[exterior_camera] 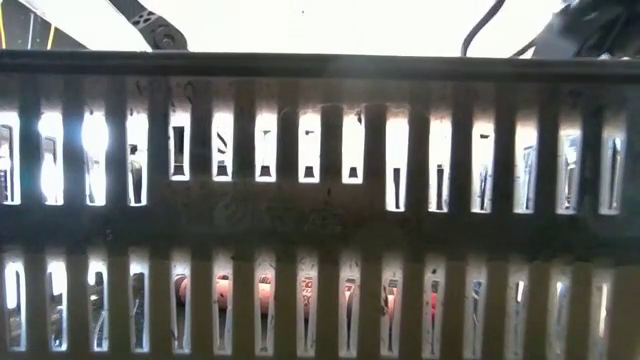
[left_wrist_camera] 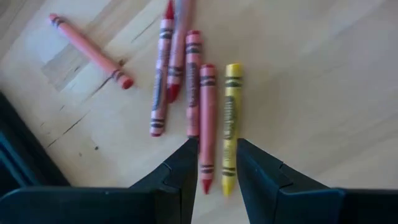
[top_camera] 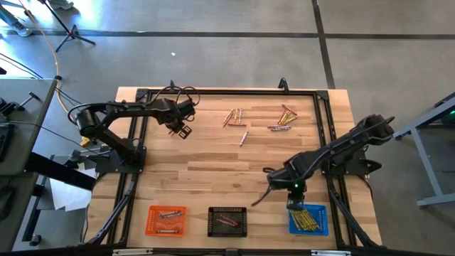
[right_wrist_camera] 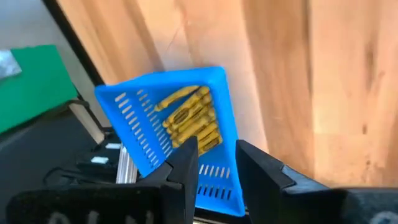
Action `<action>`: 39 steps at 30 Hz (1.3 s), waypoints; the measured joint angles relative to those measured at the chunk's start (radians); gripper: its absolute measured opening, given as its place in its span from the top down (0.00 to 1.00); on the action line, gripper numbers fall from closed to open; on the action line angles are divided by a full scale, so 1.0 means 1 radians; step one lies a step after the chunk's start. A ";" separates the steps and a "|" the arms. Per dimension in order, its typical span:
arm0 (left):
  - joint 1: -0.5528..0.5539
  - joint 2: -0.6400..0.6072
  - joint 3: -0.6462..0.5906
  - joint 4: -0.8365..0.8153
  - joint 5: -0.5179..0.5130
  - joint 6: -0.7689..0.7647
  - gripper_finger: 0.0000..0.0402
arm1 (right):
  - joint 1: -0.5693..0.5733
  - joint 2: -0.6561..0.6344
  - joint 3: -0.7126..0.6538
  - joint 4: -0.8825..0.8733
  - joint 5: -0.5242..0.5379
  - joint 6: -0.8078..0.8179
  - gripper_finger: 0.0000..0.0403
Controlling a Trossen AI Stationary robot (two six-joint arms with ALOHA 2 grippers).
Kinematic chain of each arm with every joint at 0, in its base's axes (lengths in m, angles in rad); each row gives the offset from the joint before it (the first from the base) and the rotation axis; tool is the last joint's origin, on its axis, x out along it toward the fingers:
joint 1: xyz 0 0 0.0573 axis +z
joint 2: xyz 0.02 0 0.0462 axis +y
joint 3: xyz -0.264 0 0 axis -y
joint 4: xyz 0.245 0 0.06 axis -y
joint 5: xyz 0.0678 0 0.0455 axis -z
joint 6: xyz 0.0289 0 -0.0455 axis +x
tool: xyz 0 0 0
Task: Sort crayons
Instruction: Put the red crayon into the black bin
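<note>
1. Left tool (left_wrist_camera: 212, 163) hangs over the far half of the bench (top_camera: 213, 171), fingers apart with nothing between them; in its wrist view a red crayon (left_wrist_camera: 207, 124) and a yellow crayon (left_wrist_camera: 231, 124) lie side by side right in front of the gap.
2. Right tool (right_wrist_camera: 214, 163) hovers at the near right corner above the blue tray (right_wrist_camera: 140, 155), fingers apart and empty, the yellow crayons (right_wrist_camera: 189, 121) in the tray just beyond them.
3. Risk, as I judge it: the two crayons ahead of the left tool lie so close that closing on one could catch both, or roll the neighbour away, mixing colours in a tray.
4. More loose crayons (top_camera: 283, 117) lie near the far edge, well apart from both tools; the orange tray (top_camera: 166, 220) and black tray (top_camera: 227, 221) stand along the near edge.
</note>
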 joint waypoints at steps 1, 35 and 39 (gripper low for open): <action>0.005 0.000 -0.003 0.001 -0.002 0.000 0.76 | -0.012 0.000 0.000 -0.003 0.000 0.000 0.77; 0.037 0.001 -0.095 0.108 0.046 -0.108 0.87 | -0.228 0.000 0.000 -0.049 0.051 -0.236 0.77; 0.037 0.001 -0.095 0.109 0.047 -0.113 0.89 | -0.228 0.000 0.000 -0.048 0.051 -0.236 0.77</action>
